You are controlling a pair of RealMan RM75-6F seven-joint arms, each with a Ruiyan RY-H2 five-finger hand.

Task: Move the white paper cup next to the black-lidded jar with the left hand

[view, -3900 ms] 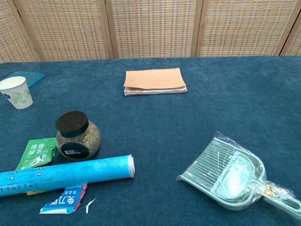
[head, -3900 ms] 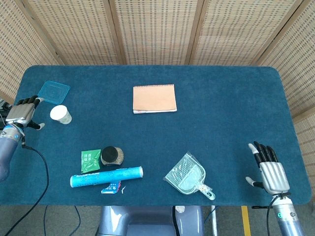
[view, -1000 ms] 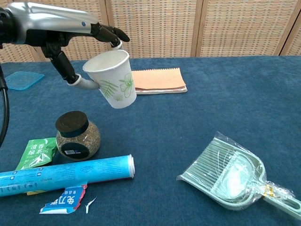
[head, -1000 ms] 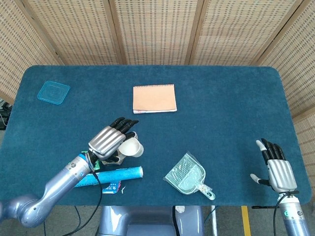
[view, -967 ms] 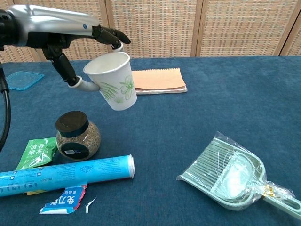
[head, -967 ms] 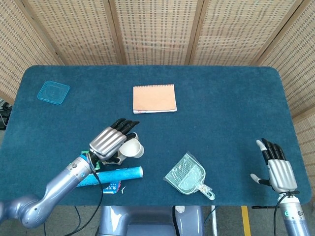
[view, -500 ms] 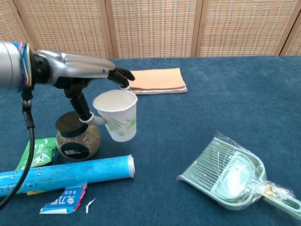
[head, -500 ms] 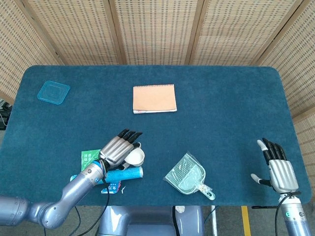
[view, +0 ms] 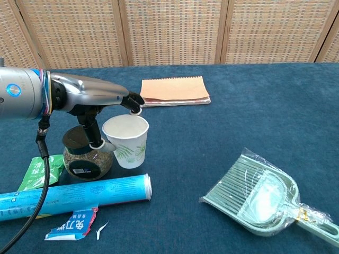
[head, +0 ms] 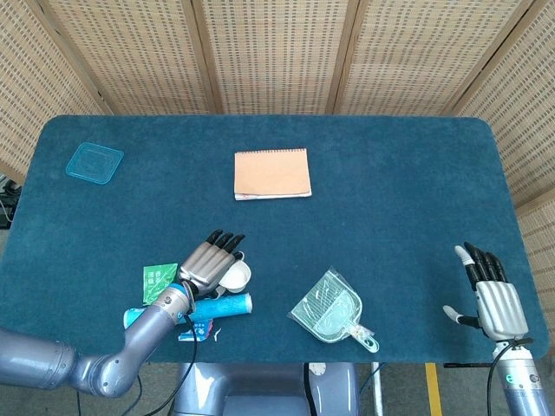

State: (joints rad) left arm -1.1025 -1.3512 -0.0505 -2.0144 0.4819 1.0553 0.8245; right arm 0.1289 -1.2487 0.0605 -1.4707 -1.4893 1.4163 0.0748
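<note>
The cup [view: 127,141] is held upright under the left hand [view: 92,95], pinched between thumb and fingertips [view: 133,101], just right of the jar [view: 85,152] and behind the blue tube [view: 74,196], while the right hand [head: 496,299] is kept open, well right of the jar.

I'm counting one white paper cup [view: 127,140], one black-lidded jar [view: 85,154], one notebook [head: 271,173], one dustpan [view: 265,198], one blue tube [view: 74,196], one green packet [view: 38,171], one blue lid [head: 94,161], and two hands showing.
</note>
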